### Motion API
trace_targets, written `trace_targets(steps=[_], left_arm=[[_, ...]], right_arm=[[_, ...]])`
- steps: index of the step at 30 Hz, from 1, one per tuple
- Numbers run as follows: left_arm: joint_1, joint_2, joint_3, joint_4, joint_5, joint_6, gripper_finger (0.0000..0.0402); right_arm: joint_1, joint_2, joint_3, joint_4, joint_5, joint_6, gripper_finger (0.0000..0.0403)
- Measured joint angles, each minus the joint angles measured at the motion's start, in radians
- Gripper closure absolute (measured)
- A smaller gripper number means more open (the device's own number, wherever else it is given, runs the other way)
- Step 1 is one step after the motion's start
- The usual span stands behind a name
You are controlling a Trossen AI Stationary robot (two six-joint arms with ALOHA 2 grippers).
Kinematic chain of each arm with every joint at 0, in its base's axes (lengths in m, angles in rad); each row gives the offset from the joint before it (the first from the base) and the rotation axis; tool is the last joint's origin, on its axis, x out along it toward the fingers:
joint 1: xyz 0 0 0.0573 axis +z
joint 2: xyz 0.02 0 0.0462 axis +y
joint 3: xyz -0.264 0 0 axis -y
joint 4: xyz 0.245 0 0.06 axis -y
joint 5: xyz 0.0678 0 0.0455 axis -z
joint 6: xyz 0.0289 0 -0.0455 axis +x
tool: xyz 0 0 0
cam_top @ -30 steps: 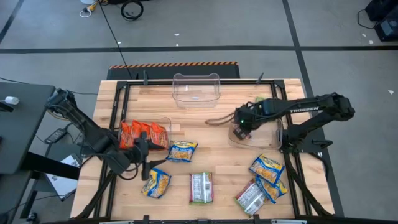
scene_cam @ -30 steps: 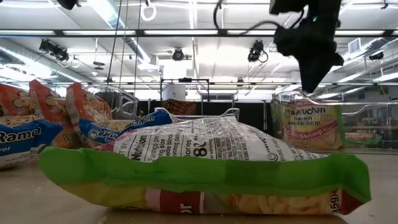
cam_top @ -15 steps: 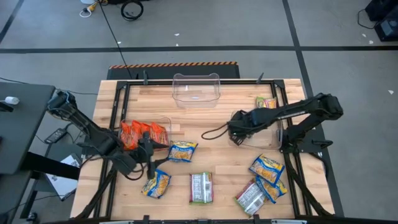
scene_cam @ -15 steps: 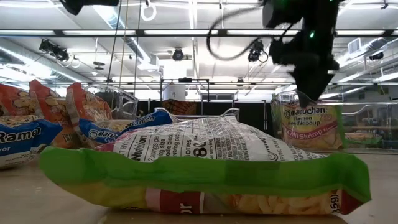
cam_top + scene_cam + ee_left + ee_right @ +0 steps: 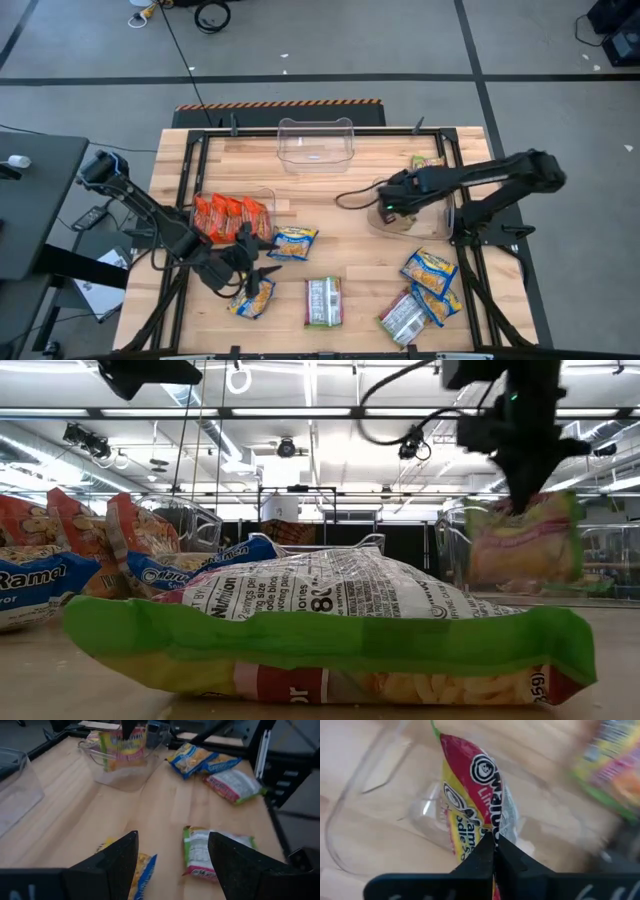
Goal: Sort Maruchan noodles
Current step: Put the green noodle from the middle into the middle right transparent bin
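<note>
My right gripper (image 5: 387, 205) is shut on a yellow packet with green and pink print (image 5: 522, 540), held over the right clear bin (image 5: 420, 222). My left gripper (image 5: 255, 265) is open and hovers well above the table. In the left wrist view it (image 5: 172, 865) stands over a blue-and-yellow packet (image 5: 137, 870) and beside a silver-white packet (image 5: 210, 855). Orange-red packets (image 5: 232, 215) stand on edge in the left bin. More blue-and-yellow packets (image 5: 293, 242) (image 5: 430, 270) and silver-white ones (image 5: 322, 300) (image 5: 403, 315) lie flat on the table. My right gripper (image 5: 493, 845) pinches the packet's top edge (image 5: 482, 827) between its two fingers, coming from above and pointing down. The packet (image 5: 122, 747) hangs upright below the fingers. It is lifted off the floor of the right bin, inside the bin's walls.
An empty clear bin (image 5: 315, 140) stands at the table's far edge. A further green-and-pink packet (image 5: 428, 163) lies behind the right bin. Black frame rails (image 5: 190, 180) run along the table's sides. Bare wood shows in the middle (image 5: 330, 215).
My right gripper has dipped onto the packet standing in the right bin, taken hold of its top edge, and raised it a little toward the table's right. My left gripper has moved toward the near edge and rightward, over the blue-and-yellow packet.
</note>
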Motion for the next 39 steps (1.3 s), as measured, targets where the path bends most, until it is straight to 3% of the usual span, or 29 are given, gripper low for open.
trace_targets(steps=[6,10,15,19,24,33,39], left_arm=[[-0.012,0.011,0.000,0.041,-0.031,-0.109,0.0159],[-0.022,0.053,0.000,0.098,-0.092,-0.115,0.0159],[-0.022,0.109,0.000,0.146,-0.090,-0.109,0.0159],[-0.022,0.125,0.001,0.170,-0.029,-0.107,0.0159],[-0.009,0.124,0.001,0.225,-0.020,-0.038,0.0159],[0.077,0.122,0.001,0.383,-0.015,0.148,0.0159],[0.175,0.079,0.001,0.381,0.127,0.157,0.0159]], right_arm=[[0.046,-0.208,-0.022,-0.192,0.019,0.300,0.0396],[0.096,-0.329,-0.112,-0.201,0.001,0.498,0.0398],[0.163,-0.413,-0.251,-0.208,-0.088,0.637,0.0398],[0.217,-0.431,-0.297,-0.242,-0.182,0.626,0.0398],[0.249,-0.429,-0.263,-0.330,-0.187,0.615,0.0398],[0.275,-0.406,-0.256,-0.322,-0.171,0.550,0.0374],[0.274,-0.383,-0.256,-0.326,-0.142,0.493,0.0334]])
